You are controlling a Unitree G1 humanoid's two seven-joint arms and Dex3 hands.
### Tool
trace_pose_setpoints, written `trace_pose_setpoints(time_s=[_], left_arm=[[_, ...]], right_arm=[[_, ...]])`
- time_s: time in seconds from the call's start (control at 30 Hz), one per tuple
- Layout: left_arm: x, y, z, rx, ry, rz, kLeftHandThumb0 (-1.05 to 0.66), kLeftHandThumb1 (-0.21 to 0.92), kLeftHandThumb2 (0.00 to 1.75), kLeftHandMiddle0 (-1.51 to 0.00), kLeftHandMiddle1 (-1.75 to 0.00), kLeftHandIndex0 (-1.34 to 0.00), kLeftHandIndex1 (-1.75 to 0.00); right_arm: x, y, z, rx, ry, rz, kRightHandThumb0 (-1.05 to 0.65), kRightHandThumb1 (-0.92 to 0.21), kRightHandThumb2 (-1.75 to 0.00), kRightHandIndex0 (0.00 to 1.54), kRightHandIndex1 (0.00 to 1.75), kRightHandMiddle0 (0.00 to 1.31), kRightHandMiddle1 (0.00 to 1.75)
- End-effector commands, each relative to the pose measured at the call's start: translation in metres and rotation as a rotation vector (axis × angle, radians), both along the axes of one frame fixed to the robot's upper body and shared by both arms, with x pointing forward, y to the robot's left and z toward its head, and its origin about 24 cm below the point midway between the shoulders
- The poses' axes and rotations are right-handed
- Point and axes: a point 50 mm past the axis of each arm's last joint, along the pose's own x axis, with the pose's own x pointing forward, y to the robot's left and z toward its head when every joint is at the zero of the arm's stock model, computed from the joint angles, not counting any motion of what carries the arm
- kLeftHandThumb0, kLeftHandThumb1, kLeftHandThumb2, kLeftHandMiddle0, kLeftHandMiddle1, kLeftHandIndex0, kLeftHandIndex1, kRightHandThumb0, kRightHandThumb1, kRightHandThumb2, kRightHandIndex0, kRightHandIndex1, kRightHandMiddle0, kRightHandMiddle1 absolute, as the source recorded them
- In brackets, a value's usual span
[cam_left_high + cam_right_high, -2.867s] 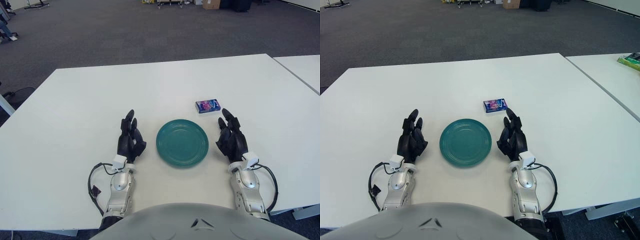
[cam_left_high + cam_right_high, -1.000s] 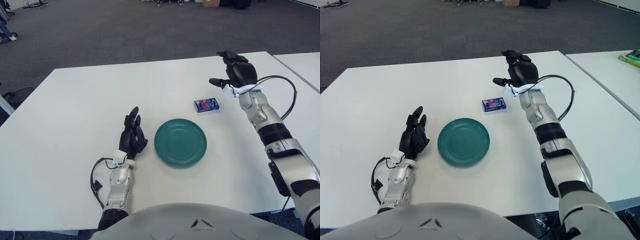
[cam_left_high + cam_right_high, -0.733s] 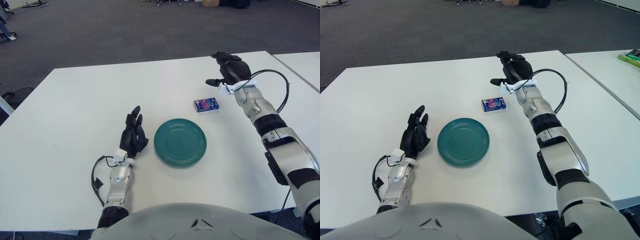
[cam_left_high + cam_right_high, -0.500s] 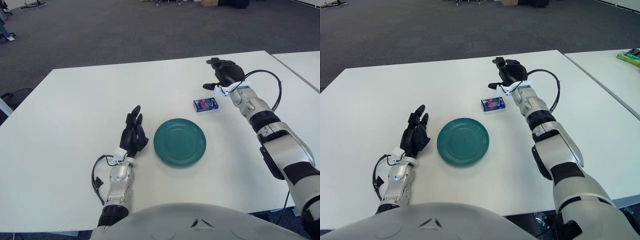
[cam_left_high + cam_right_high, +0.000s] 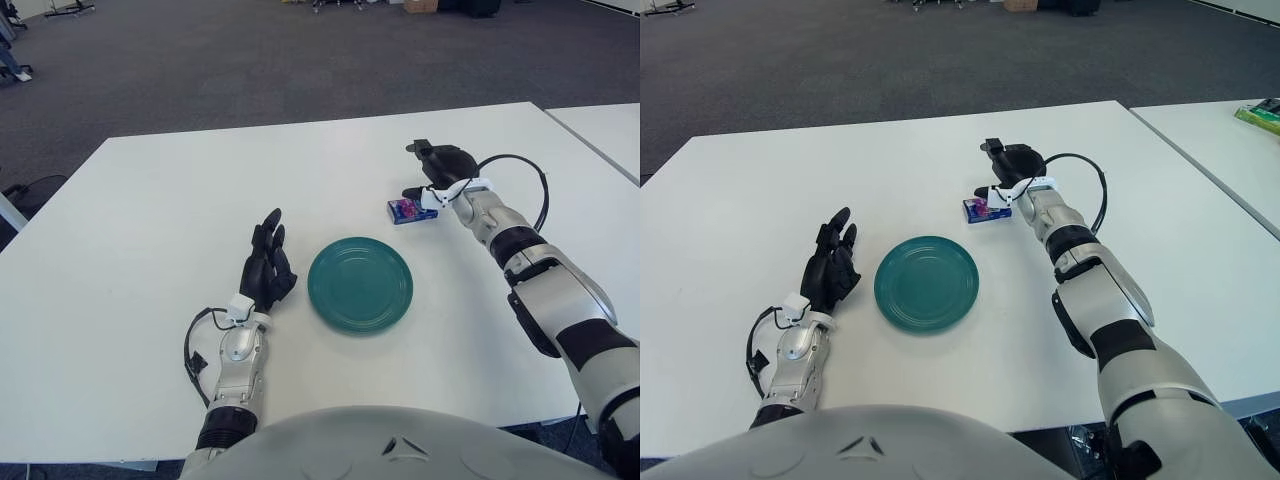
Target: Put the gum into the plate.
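Note:
A small blue and purple gum pack [image 5: 405, 210] lies on the white table [image 5: 150, 220], just behind and right of the round teal plate [image 5: 360, 284]. My right hand [image 5: 430, 172] is stretched out over the pack's right end, fingers spread, the thumb close to the pack; it is also in the right eye view [image 5: 1006, 172]. I cannot tell whether it touches the pack. My left hand [image 5: 266, 268] rests open on the table left of the plate.
A second white table [image 5: 605, 135] stands to the right across a narrow gap. A green object [image 5: 1262, 118] lies on it. Grey carpet floor lies beyond the far table edge.
My right hand has moved left and down from above the table's far right toward the gum pack. The pack, plate and left hand have stayed in place.

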Motion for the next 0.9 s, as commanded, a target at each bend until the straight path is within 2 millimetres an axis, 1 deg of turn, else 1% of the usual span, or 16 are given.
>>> trace_pose_setpoints(time_s=[0.0,0.07,0.27,0.37,0.6,0.7,0.87], left_arm=[[-0.060,-0.019,-0.065,-0.188,0.322,0.091,-0.98,0.92,0.96,-0.21,-0.01,0.00,-0.52],[-0.059,-0.020,-0.065,-0.191,0.322,0.090,-0.98,0.92,0.96,-0.22,-0.01,0.00,-0.52],[-0.058,-0.023,-0.064,-0.201,0.318,0.088,-0.99,0.92,0.97,-0.23,-0.01,0.00,-0.53],[-0.057,-0.023,-0.063,-0.206,0.316,0.090,-0.99,0.92,0.97,-0.23,-0.01,0.00,-0.53],[-0.057,-0.024,-0.061,-0.188,0.310,0.097,-0.98,0.92,0.96,-0.23,-0.01,0.00,-0.54],[-0.057,-0.025,-0.060,-0.188,0.310,0.099,-0.98,0.92,0.96,-0.23,-0.01,0.00,-0.54],[-0.056,-0.027,-0.056,-0.182,0.296,0.110,-0.98,0.92,0.96,-0.24,-0.01,0.00,-0.55]], right_arm=[[-0.012,0.000,-0.024,-0.029,0.076,-0.006,-0.66,-0.92,-0.43,0.44,0.02,0.00,0.61],[-0.014,-0.001,-0.029,-0.041,0.095,-0.014,-0.65,-0.92,-0.42,0.44,0.02,0.00,0.60],[-0.028,-0.001,-0.054,-0.113,0.185,-0.037,-0.65,-0.92,-0.42,0.44,0.01,0.00,0.59],[-0.031,0.000,-0.059,-0.130,0.200,-0.033,-0.66,-0.92,-0.43,0.44,0.01,0.00,0.59],[-0.047,0.004,-0.080,-0.187,0.247,-0.010,-0.65,-0.92,-0.44,0.44,0.01,0.00,0.60],[-0.052,0.006,-0.086,-0.204,0.264,-0.013,-0.64,-0.92,-0.44,0.44,0.01,0.00,0.61],[-0.053,0.010,-0.089,-0.225,0.278,-0.020,-0.64,-0.92,-0.44,0.44,0.00,0.00,0.62]])
